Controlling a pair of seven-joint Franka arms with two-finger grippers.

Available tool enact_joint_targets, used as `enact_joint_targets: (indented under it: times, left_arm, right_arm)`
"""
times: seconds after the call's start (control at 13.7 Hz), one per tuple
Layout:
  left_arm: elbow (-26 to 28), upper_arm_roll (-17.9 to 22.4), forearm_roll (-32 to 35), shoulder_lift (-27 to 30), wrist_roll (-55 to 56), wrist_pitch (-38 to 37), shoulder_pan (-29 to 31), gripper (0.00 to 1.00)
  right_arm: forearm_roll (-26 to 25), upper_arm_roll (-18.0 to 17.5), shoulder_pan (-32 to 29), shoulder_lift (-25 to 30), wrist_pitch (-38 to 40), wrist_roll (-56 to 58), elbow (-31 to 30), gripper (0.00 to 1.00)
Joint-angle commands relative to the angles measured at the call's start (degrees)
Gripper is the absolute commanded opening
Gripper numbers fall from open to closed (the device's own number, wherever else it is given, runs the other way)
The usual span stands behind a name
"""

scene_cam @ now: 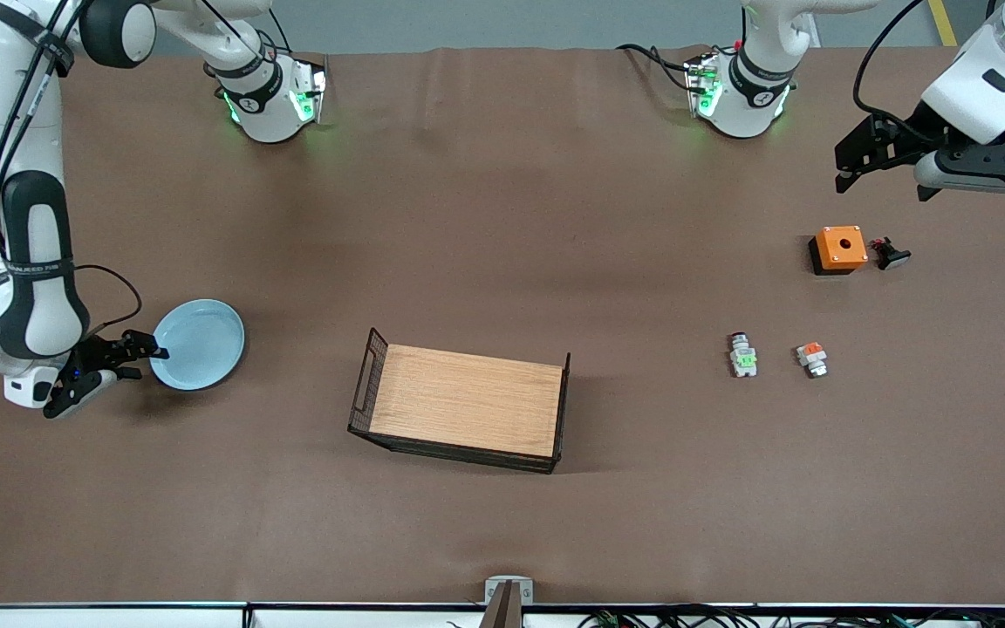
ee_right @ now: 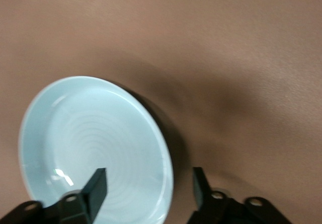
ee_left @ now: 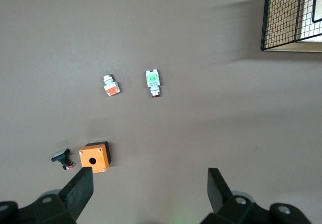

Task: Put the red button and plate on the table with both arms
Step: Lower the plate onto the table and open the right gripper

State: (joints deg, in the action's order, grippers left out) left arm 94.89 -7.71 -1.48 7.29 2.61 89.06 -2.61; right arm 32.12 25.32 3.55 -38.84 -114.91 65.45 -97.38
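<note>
The red button (scene_cam: 742,354) lies flat on the table (scene_cam: 502,244) toward the left arm's end, green block showing, its dark cap pointing at the robots' bases. Just beside it, closer to the left arm's end, lies a twin part with an orange block (scene_cam: 812,358). Farther from the front camera sits an orange box (scene_cam: 839,249) with a hole in its top, and a small black part (scene_cam: 890,254) lies right next to it.

Over at the right arm's end, the plate (scene_cam: 198,344) rests flat on the brown mat, pale blue, raised rim, nothing in it. The right gripper (scene_cam: 140,360) is at the plate's edge, fingers spread either side of the rim in the wrist view, and not pinching it (released, as far as the pictures show).

The left gripper (scene_cam: 847,170) hangs in the air above the table by the orange box, claw wide open, holding nothing.

In the middle stands a wooden tray (scene_cam: 466,399) with black wire sides.

Writing? A line of text runs round the right arm's black band, too small to read. The mat is plain brown, faintly creased.
</note>
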Motion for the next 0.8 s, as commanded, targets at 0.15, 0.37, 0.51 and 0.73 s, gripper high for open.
enact_joint_targets:
  times: [0.15,0.37,0.51,0.73]
  left_arm:
    - [0.82,-0.64,0.95,1.15,0.90,0.24,0.32,1.00]
    - [0.82,-0.64,0.95,1.15,0.90,0.24,0.32,1.00]
    - [0.82,-0.64,0.95,1.15,0.99,0.24,0.23,1.00]
    - [0.82,-0.64,0.95,1.15,0.99,0.24,0.32,1.00]
  right_arm:
    - [-10.38,-0.27,2.33,4.37,11.78,-19.07,8.06,1.00]
    - [-16.80,-0.80,5.76,8.68,24.17,-36.66,14.65,1.00]
    - [-20.85,-3.07,7.52,12.19,33.30,-46.94,18.00,1.00]
    - [-27.35,-11.58,7.00,20.18,41.24,-59.88,19.33,1.00]
